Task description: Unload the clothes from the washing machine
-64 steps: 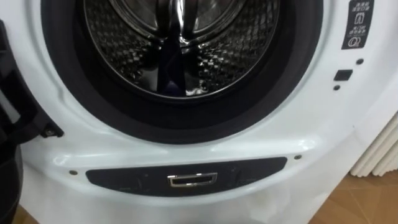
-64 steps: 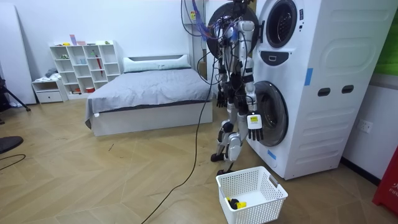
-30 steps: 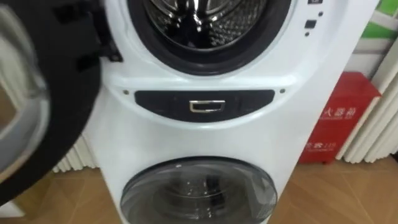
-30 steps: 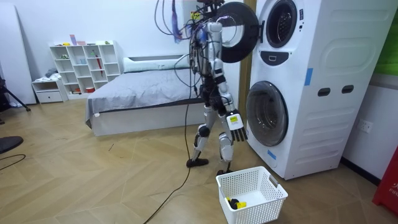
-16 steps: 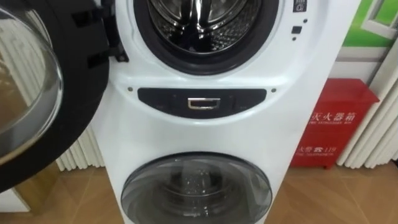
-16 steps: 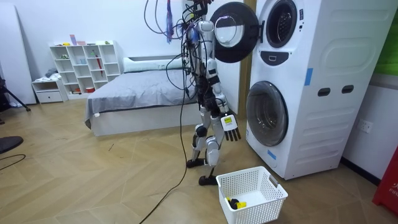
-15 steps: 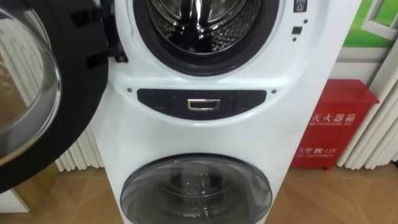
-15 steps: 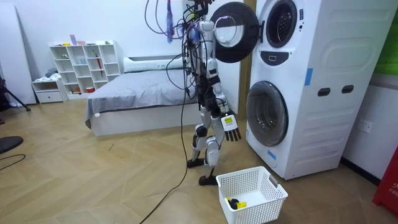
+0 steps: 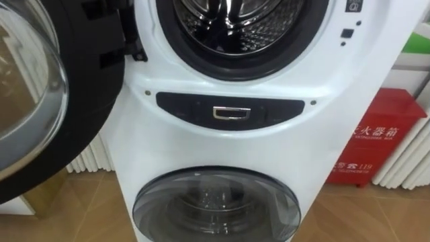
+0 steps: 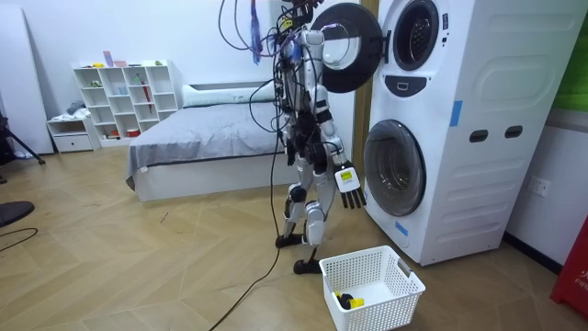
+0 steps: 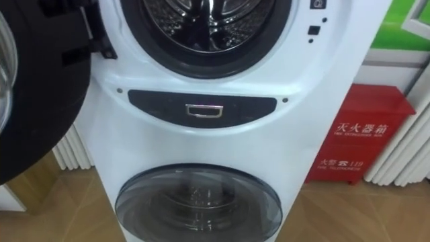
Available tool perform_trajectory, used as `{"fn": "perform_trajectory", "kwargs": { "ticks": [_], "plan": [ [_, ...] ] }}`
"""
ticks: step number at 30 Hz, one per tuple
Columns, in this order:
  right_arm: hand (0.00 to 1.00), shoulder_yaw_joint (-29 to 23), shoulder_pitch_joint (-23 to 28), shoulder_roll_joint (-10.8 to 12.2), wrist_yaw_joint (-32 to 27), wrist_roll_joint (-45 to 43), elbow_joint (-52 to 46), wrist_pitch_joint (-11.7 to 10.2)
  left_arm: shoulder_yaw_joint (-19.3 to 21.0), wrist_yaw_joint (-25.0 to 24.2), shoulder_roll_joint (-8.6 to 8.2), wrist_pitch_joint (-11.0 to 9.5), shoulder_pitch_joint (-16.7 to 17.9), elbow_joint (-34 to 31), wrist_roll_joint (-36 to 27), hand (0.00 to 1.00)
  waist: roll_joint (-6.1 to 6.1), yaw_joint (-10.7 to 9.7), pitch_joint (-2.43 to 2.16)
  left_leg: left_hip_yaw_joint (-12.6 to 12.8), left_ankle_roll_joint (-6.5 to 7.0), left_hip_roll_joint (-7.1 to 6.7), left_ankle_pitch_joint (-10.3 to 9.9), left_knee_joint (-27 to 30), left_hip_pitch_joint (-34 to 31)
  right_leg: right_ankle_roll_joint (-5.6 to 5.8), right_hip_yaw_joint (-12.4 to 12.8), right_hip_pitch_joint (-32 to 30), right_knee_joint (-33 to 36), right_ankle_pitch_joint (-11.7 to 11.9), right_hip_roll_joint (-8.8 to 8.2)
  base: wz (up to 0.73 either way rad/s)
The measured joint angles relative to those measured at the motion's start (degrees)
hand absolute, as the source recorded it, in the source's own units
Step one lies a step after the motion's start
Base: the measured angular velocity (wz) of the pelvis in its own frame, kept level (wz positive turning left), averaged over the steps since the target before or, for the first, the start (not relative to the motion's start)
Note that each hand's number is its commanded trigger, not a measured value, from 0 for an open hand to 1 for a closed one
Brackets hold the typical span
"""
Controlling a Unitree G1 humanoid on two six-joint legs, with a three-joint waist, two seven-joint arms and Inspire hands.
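Note:
Two white washing machines (image 10: 450, 129) are stacked. The upper drum (image 9: 235, 20) is open, its bare metal shows and I see no clothes in the part that shows. Its round black door (image 9: 40, 94) is swung out to my left. Below a dark panel (image 9: 232, 111), the lower machine's glass door (image 9: 215, 205) is closed. In the room view I stand about a step back from the machines, facing them. My right hand (image 10: 348, 178) hangs in front of me at hip height, open, holding nothing.
A white laundry basket (image 10: 372, 285) sits on the wooden floor by my feet, with a small yellow and dark item inside. A red cabinet (image 9: 383, 141) and a white radiator (image 9: 410, 161) stand right of the machines. A bed (image 10: 220, 147) and shelves (image 10: 124, 97) lie behind me.
I have stepped back from the upper drum, so both machines now show. In the last half second my right hand swung forward towards the machines.

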Motion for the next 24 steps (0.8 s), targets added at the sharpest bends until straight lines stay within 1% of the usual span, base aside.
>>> {"fn": "perform_trajectory", "kwargs": {
  "ticks": [2,3,4,5,6,7,8,9,10,11,12,13,14,15,16,17,19,21,22,23,24],
  "plan": [
    [0.0,-1.98,0.75,-1.08,0.21,-0.41,-0.14,-0.02,3.96,0.87,1.8,0.02,-0.56,-0.2,-2.6,0.0,0.94,0.09,-0.04,-0.68,-0.01,-0.02,-0.01,-0.59,-0.1,0.04,-0.02,-0.11,-0.68,0.11,0.11,0.1],
    [0.0,-2.14,0.93,-1.49,0.27,-0.43,-0.17,-0.04,4.69,0.89,2.39,0.01,-0.72,-0.23,-3.56,0.0,1.27,0.15,-0.04,-0.71,-0.01,-0.01,-0.01,-0.65,-0.12,0.04,-0.03,-0.12,-0.67,0.11,0.11,0.0],
    [0.0,-3.1,1.4,-2.28,0.41,-0.51,-0.46,-0.1,6.75,0.91,3.49,0.0,-0.99,-0.94,-4.92,0.0,2.25,0.75,-0.11,-0.69,-0.01,0.0,0.0,-0.67,-0.14,0.03,-0.03,-0.04,-0.65,0.11,0.15,0.0],
    [0.0,-4.4,2.06,-3.09,0.39,-0.9,-0.86,-0.24,7.88,0.85,4.84,0.04,-1.77,-1.92,-5.99,0.0,3.11,1.1,-0.14,-0.66,-0.01,-0.01,0.01,-0.48,-0.21,0.01,-0.01,0.01,-0.59,0.12,0.16,0.0],
    [0.0,-4.83,2.4,-3.56,0.39,-1.29,-1.19,-0.25,8.54,0.79,5.54,0.03,-2.17,-2.93,-6.51,0.0,3.55,1.28,-0.11,-0.69,-0.01,-0.03,0.01,-0.38,-0.26,0.01,0.03,-0.15,-0.52,0.12,0.12,0.0],
    [0.0,-5.44,2.52,-4.33,0.32,-2.44,-1.44,-0.5,9.11,0.78,7.2,-0.27,-2.67,-4.82,-7.48,0.0,3.81,1.41,-0.21,-0.74,-0.02,-0.04,0.03,-0.36,-0.4,0.01,-0.08,-0.23,-0.51,0.12,0.11,0.04],
    [0.0,-6.49,2.5,-4.76,0.29,-3.09,-1.66,-1.13,9.21,0.75,9.19,-1.04,-3.72,-5.53,-7.5,0.0,5.01,1.39,-0.1,-0.82,-0.05,-0.03,0.07,-0.36,-0.48,0.01,-0.13,-0.18,-0.57,0.12,0.11,0.0],
    [0.0,-7.08,2.59,-4.9,0.28,-3.4,-1.96,-1.51,9.21,0.71,10.15,-1.45,-4.39,-5.67,-7.45,0.0,5.28,1.36,-0.17,-0.83,-0.05,-0.03,0.08,-0.36,-0.49,0.01,-0.14,-0.18,-0.58,0.12,0.11,0.0],
    [0.0,-7.97,3.05,-4.99,0.32,-4.43,-3.45,-2.18,9.25,0.71,12.03,-1.76,-5.55,-6.25,-7.44,0.0,5.46,1.35,-0.19,-0.84,-0.04,-0.03,0.08,-0.31,-0.77,0.02,-0.15,-0.32,-0.63,0.12,0.1,0.0],
    [0.0,-8.63,3.58,-5.0,0.46,-5.05,-5.14,-2.78,9.32,0.69,13.8,-1.77,-6.69,-7.58,-7.43,0.0,6.19,1.4,-0.34,-0.85,-0.04,-0.06,0.09,-0.26,-1.05,0.03,-0.2,-0.55,-0.62,0.11,0.04,0.0],
    [0.0,-8.72,3.72,-5.09,0.44,-5.05,-5.6,-2.88,9.44,0.68,14.65,-1.8,-7.21,-8.38,-7.41,0.0,5.96,1.36,-0.22,-0.84,-0.03,-0.08,0.09,-0.27,-1.24,0.05,-0.13,-0.84,-0.58,0.1,0.04,0.0],
    [0.0,-8.75,4.3,-5.38,0.47,-5.15,-5.99,-3.04,10.38,0.66,16.0,-1.81,-8.31,-10.71,-7.36,0.0,6.6,1.38,-0.63,-0.83,-0.03,-0.09,0.1,-0.1,-1.65,0.05,-0.02,-1.23,-0.58,0.1,0.05,0.0],
    [0.0,-8.76,4.78,-5.56,0.46,-5.21,-6.24,-3.39,11.51,0.62,17.05,-2.09,-9.61,-12.98,-7.35,0.0,6.56,1.7,-0.58,-0.83,-0.03,-0.08,0.1,0.08,-1.77,0.05,-0.07,-1.27,-0.58,0.1,0.05,0.0],
    [0.0,-8.76,4.93,-5.62,0.46,-5.15,-6.26,-3.46,11.69,0.57,17.78,-2.28,-10.17,-13.73,-7.45,0.0,6.54,1.85,-0.59,-0.84,-0.03,-0.06,0.1,0.11,-1.76,0.05,-0.05,-1.24,-0.56,0.1,0.07,0.0],
    [0.0,-8.77,5.09,-5.66,0.46,-5.1,-6.43,-3.48,11.79,0.57,19.43,-2.34,-11.28,-14.69,-7.42,0.0,6.55,2.3,-0.64,-0.87,-0.04,-0.01,0.1,0.12,-1.69,0.04,-0.2,-1.16,-0.55,0.1,0.14,-0.03],
    [0.0,-8.77,5.2,-5.75,0.44,-5.2,-6.46,-3.76,11.79,0.6,20.91,-2.34,-12.31,-15.65,-7.36,0.0,6.45,2.33,-0.66,-0.94,-0.04,0.01,0.1,0.12,-1.67,0.04,-0.26,-1.11,-0.59,0.1,0.17,0.0],
    [0.0,-8.78,5.96,-6.02,0.39,-4.93,-6.47,-4.02,11.77,0.63,22.27,-2.32,-13.63,-17.83,-7.36,0.0,6.45,2.68,-0.65,-0.92,-0.04,-0.01,0.1,-0.14,-1.2,0.04,-0.16,-0.87,-0.62,0.1,0.17,-0.03],
    [0.0,-8.82,7.05,-6.05,0.39,-5.38,-6.46,-4.03,11.78,0.67,23.1,-2.31,-13.71,-22.13,-7.39,0.0,6.65,2.71,-0.53,-0.94,-0.04,-0.02,0.1,-0.39,-0.76,0.05,-0.2,-0.45,-0.77,0.1,0.16,-0.02],
    [0.0,-9.25,7.42,-6.05,0.37,-5.78,-6.49,-4.02,11.78,0.75,23.97,-2.31,-13.72,-24.95,-7.35,0.0,6.6,2.84,-0.55,-0.93,-0.04,-0.03,0.1,-0.46,-0.57,0.05,-0.13,-0.35,-0.8,0.11,0.17,0.0],
    [0.0,-9.99,7.41,-6.06,0.17,-7.2,-6.7,-4.0,11.79,0.75,25.59,-2.24,-14.21,-26.12,-7.37,0.0,6.58,2.81,-0.57,-0.91,-0.04,-0.03,0.1,-0.47,-0.46,0.05,-0.06,-0.33,-0.8,0.11,0.18,0.0],
    [0.0,-10.35,7.51,-6.06,0.1,-7.47,-7.0,-3.99,11.65,0.96,26.54,-1.93,-14.64,-26.21,-7.06,0.0,6.61,2.8,-0.55,-0.91,-0.04,-0.03,0.1,-0.47,-0.44,0.05,-0.07,-0.3,-0.8,0.11,0.18,-0.03]
  ]
}}
